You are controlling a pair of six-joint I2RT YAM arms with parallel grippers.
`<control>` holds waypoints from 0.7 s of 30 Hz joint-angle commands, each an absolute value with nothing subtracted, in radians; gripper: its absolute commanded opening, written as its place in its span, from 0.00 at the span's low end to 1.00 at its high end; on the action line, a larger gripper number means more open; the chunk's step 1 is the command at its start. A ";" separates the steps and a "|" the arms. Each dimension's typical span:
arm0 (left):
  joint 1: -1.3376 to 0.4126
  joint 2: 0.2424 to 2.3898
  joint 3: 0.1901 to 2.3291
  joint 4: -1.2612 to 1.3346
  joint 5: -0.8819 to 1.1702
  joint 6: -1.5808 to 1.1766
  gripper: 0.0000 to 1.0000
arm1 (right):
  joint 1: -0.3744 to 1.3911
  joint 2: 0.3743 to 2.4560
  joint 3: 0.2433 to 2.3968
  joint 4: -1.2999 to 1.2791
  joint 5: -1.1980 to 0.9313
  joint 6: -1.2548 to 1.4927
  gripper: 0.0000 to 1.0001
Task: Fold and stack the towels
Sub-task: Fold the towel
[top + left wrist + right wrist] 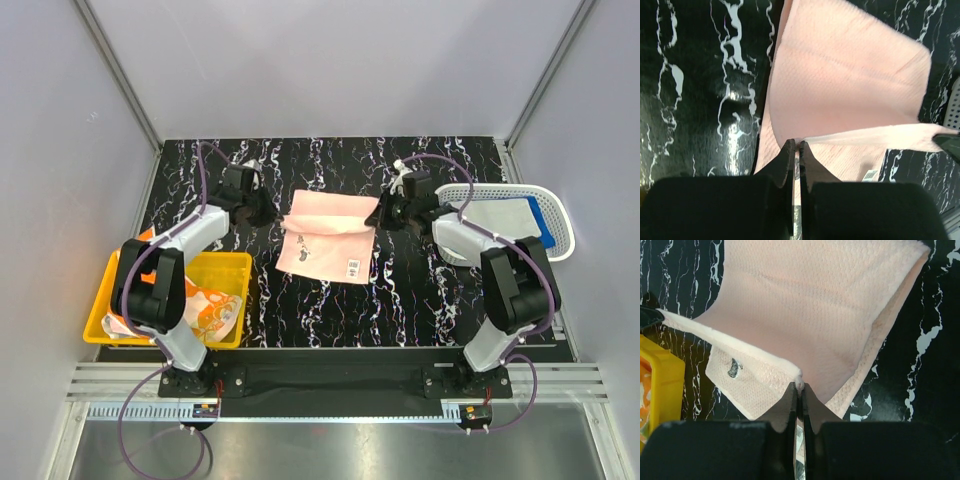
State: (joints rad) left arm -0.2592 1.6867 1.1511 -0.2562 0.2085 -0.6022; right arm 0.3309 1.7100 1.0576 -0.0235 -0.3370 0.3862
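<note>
A pale pink towel [325, 238] lies mid-table, its far part lifted and being folded over the near part. My left gripper [268, 212] is shut on the towel's left corner [796, 141]. My right gripper [381, 214] is shut on its right corner [800, 384]. The raised edge stretches taut between them. An orange-and-white patterned towel [210, 305] lies in the yellow bin. An off-white towel [500, 215] on a blue one [543, 218] sits in the white basket.
The yellow bin [170, 300] stands at the near left, also showing in the right wrist view [657, 385]. The white perforated basket [510, 222] stands at the right. A barcode label [353, 267] sits on the towel's near right corner.
</note>
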 commanded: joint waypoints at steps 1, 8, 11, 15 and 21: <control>-0.268 1.606 1.108 -0.226 0.155 -0.589 0.00 | 0.342 1.614 1.026 0.009 -0.298 0.390 0.00; -0.285 1.560 1.071 -0.242 0.132 -0.583 0.00 | 0.368 1.546 0.951 0.012 -0.290 0.393 0.00; -0.285 1.545 1.065 -0.251 0.123 -0.578 0.00 | 0.373 1.525 0.931 0.011 -0.287 0.393 0.00; -0.285 1.529 1.046 -0.252 0.127 -0.578 0.00 | 0.380 1.514 0.917 0.005 -0.287 0.391 0.00; -0.288 1.516 1.026 -0.249 0.133 -0.574 0.00 | 0.391 1.496 0.888 0.009 -0.278 0.393 0.00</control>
State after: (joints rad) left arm -0.2859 1.5639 1.0351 -0.2745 0.1635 -0.5987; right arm 0.3809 1.5375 0.9016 -0.0185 -0.3046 0.3935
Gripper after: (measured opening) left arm 0.024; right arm 0.083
